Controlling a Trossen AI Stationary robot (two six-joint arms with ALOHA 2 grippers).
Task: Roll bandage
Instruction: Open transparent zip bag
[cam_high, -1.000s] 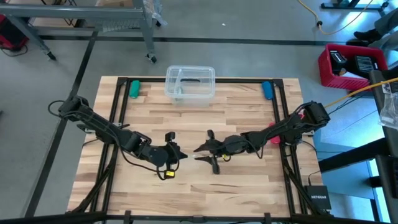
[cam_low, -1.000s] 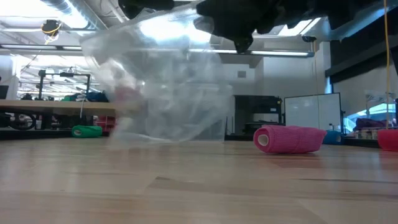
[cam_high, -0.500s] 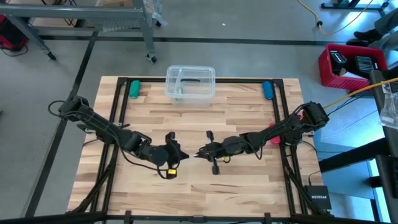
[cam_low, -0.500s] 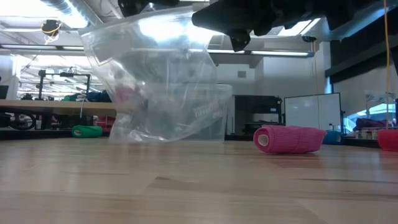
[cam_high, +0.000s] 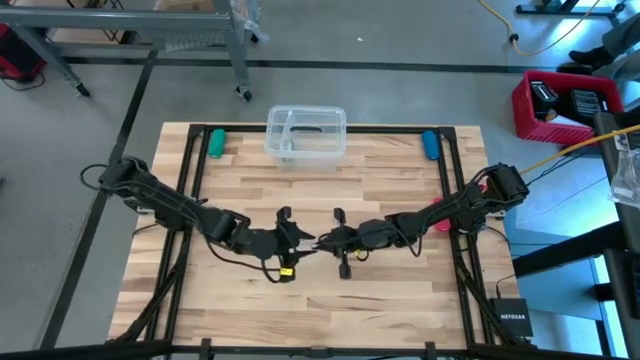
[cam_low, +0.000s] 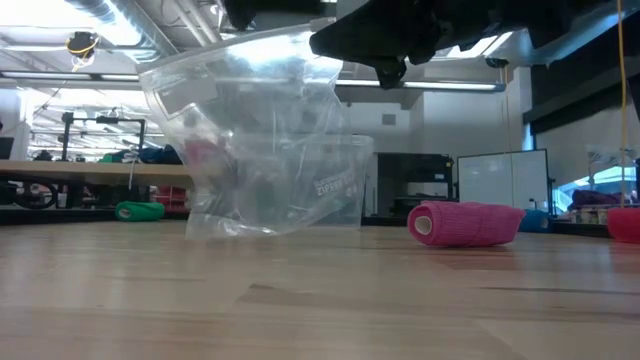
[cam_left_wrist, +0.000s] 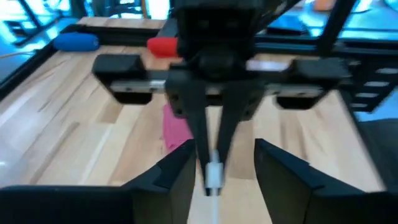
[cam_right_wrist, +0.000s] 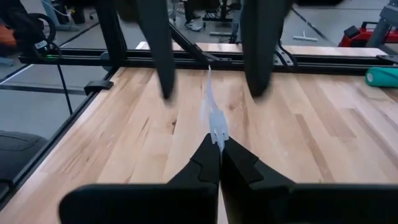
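The bandage (cam_low: 463, 223) is observed as a pink roll lying on its side on the wooden table (cam_high: 400, 300), beneath the right arm and apart from both grippers. A clear plastic bag (cam_low: 262, 140) is seen held above the table centre. The right gripper (cam_right_wrist: 217, 163) is found pressed together on the bag's upper edge. The left gripper (cam_left_wrist: 214, 165) is positioned facing it, fingers (cam_left_wrist: 171, 180) spread apart on either side of the same edge, not clamped. A clear plastic container (cam_high: 305, 135) is noted at the table's far edge.
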